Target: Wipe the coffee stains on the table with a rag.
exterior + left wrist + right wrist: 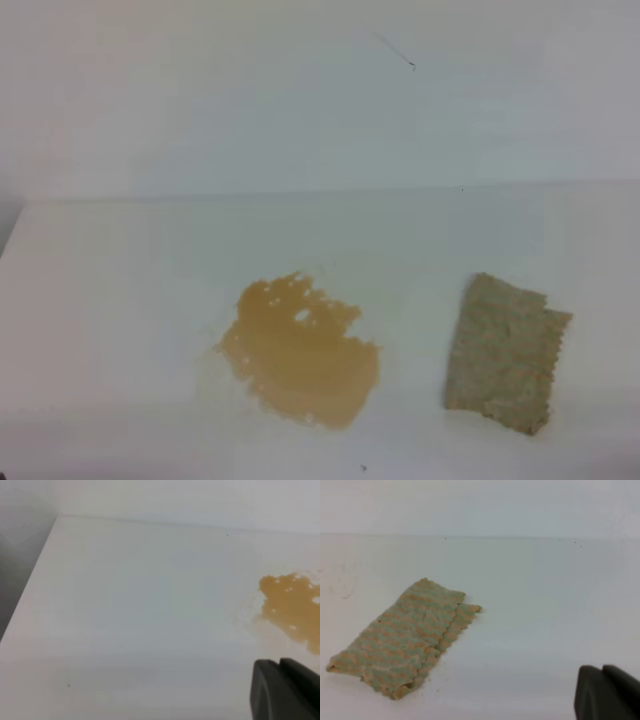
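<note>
No brand, label or writing can be read anywhere in the 3 views.

The coffee stains (300, 350) form 1 amber-brown, translucent blotch with ragged edges on the table (120, 300), lying left of the middle in the high view. Its upper edge is broken by small pale gaps, and a faint paler film spreads just beyond its left side. The left wrist view catches the same blotch (292, 605) at its right edge, speckled with tiny light spots.

The rag (505, 352) lies flat on the table to the right of the blotch, well apart from it and touching nothing else. It is beige-tan, coarse and speckled, roughly rectangular, with zigzag edges; 1 layer seems to overlap another along its right side. From the right wrist view the rag (405, 637) shows a wavy tan-and-greenish weave.

Behind the table stands a white wall (300, 90) with a thin dark mark high up.

The left fingers (285, 690) show only as a dark corner, so I cannot tell whether they are apart or together. The right fingers (607, 692) are pressed together, holding nothing, above bare table right of the rag.
</note>
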Tool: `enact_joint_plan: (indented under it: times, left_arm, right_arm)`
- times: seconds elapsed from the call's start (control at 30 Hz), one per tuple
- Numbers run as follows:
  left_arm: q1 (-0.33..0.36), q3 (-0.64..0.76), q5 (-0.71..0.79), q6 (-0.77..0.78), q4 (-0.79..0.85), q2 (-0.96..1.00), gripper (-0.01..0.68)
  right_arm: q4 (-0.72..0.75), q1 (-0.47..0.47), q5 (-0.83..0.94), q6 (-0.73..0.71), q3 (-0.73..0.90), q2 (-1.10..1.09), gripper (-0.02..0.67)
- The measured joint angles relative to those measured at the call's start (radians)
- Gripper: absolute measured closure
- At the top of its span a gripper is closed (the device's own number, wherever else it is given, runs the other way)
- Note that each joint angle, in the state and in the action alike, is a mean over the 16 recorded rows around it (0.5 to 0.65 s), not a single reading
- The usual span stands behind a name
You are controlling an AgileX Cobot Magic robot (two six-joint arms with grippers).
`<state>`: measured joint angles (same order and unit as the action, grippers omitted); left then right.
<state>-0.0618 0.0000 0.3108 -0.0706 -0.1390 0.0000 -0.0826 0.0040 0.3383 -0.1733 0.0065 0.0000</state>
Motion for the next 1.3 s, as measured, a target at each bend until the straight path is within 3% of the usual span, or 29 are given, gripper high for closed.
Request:
enact_joint_plan:
  times: [1.3]
  left_arm:
    - [0.000,0.000,0.000,0.000,0.000,0.000,0.675]
  right_arm:
    - [0.000,0.000,0.001,0.000,0.010,0.000,0.652]
